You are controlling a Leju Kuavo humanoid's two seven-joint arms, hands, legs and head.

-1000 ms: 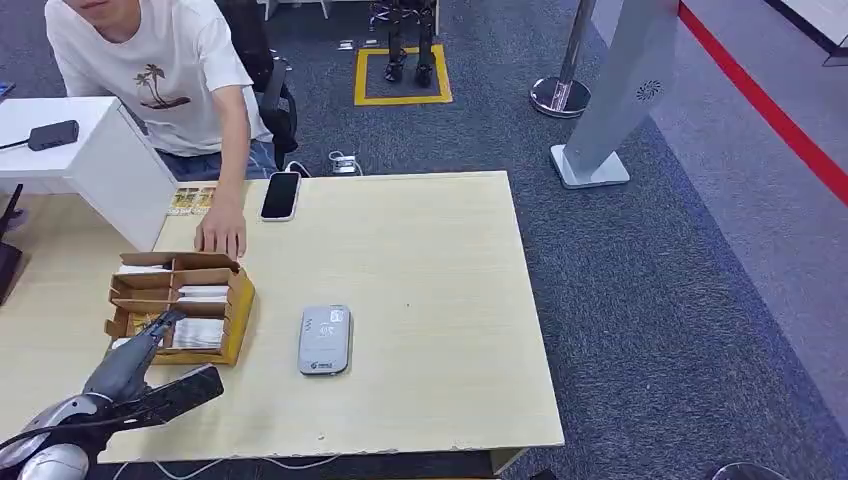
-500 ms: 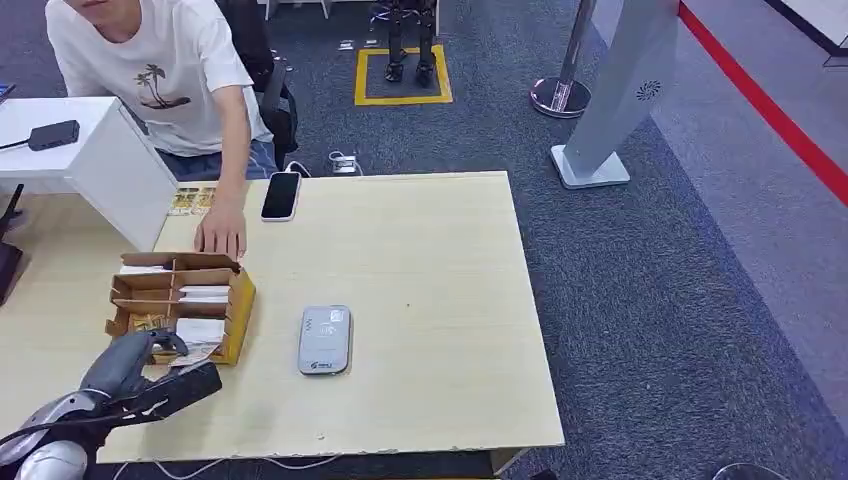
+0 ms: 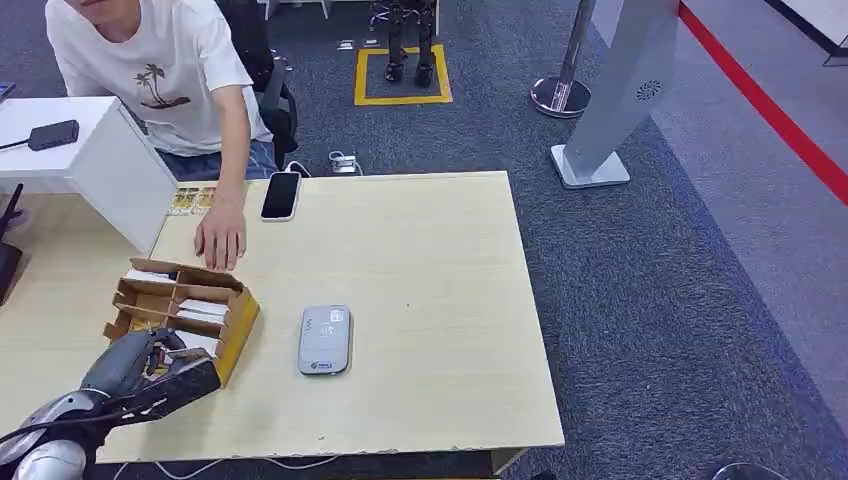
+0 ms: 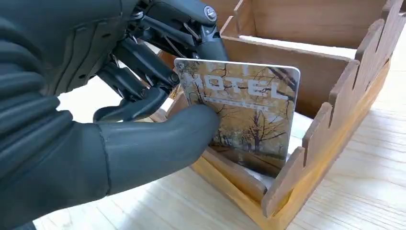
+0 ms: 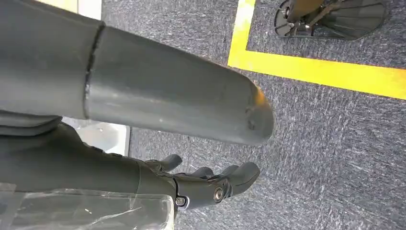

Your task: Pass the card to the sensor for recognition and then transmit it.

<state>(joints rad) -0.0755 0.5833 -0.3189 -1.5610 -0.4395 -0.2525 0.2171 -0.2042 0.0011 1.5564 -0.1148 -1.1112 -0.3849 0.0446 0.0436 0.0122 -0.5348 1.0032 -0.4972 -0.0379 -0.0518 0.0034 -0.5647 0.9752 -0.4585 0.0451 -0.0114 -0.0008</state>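
My left hand (image 4: 110, 129) has its thumb and fingers (image 4: 143, 62) pinching the card (image 4: 249, 120), which stands upright in the near compartment of the wooden box (image 3: 185, 310) on the worktop (image 3: 420, 260). The sensor (image 3: 324, 340) sits just beside that box, and my right hand (image 5: 191, 184) hangs over the carpet with its fingers apart, holding nothing.

You have one table (image 3: 430, 240) in front of you, and one wooden card box (image 3: 236, 318) sits toward its left edge. In the left wrist view you see one hotel card (image 4: 249, 115), pinched in the one left hand (image 4: 119, 96); white cards lie in the box's other slots, too blurred to count. One grey sensor (image 3: 324, 340) lies toward the table's near edge. One phone (image 3: 281, 194) lies at the far edge, and one person's hand (image 3: 221, 236) rests just beside the box. One right hand (image 5: 201, 184) hangs over the carpet, fingers apart and empty.
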